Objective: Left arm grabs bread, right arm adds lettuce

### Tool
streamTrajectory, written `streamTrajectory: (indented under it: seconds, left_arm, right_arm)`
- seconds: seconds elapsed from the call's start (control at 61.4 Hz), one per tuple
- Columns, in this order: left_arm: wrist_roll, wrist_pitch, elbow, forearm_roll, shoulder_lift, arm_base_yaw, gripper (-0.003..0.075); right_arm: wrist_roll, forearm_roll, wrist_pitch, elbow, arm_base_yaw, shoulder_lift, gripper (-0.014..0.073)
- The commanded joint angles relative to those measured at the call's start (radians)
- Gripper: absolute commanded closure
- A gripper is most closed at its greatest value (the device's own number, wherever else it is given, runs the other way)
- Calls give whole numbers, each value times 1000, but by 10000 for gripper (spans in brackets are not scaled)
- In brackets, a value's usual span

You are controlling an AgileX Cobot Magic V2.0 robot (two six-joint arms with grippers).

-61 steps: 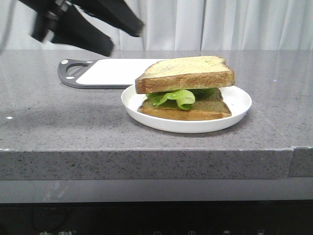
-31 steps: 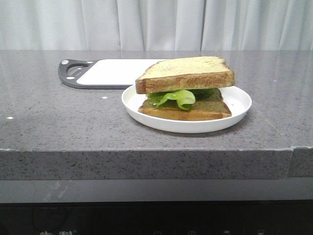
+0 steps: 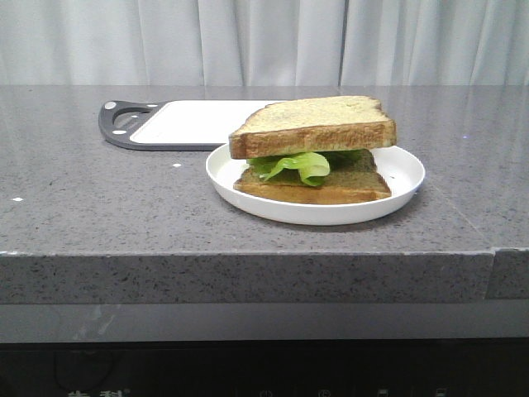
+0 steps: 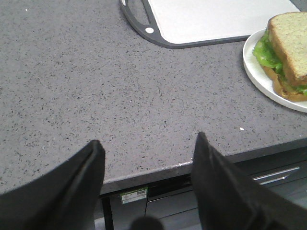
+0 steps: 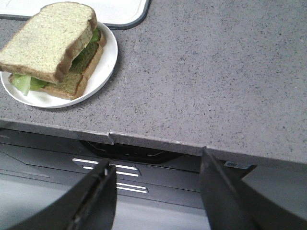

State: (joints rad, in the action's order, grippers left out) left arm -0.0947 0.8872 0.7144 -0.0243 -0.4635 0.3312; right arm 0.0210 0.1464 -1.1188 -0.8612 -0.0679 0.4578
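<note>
The bread [image 3: 312, 124], a thick pale slice with a golden crust, lies on top of the lettuce [image 3: 299, 165] and a darker lower slice [image 3: 331, 192] on a white plate [image 3: 397, 194]. No gripper shows in the front view. My left gripper [image 4: 149, 138] is open and empty, over the counter's front edge, well away from the plate [image 4: 254, 72] and the bread [image 4: 291, 43]. The right gripper [image 5: 157, 156] is also open and empty, hanging past the counter edge, apart from the bread [image 5: 48, 38] and the lettuce [image 5: 21, 82].
A white cutting board [image 3: 190, 122] with a dark grey handle lies behind the plate, toward the left. The grey speckled counter [image 3: 99, 207] ends in a front edge with dark drawers [image 5: 144, 182] below it.
Two seconds ago the left arm hung at the upper left of the front view; it has since left that view. The sandwich and plate have not moved.
</note>
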Motion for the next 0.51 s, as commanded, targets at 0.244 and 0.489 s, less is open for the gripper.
streamTrajectory:
  seconds: [0.244, 0.489]
  left_arm:
    - [-12, -149, -9, -4, 32, -2, 517]
    - [-12, -169, -9, -4, 32, -2, 740]
  right_arm:
    - [0, -13, 62, 23, 6, -23, 281]
    - [0, -13, 63, 23, 6, -23, 642]
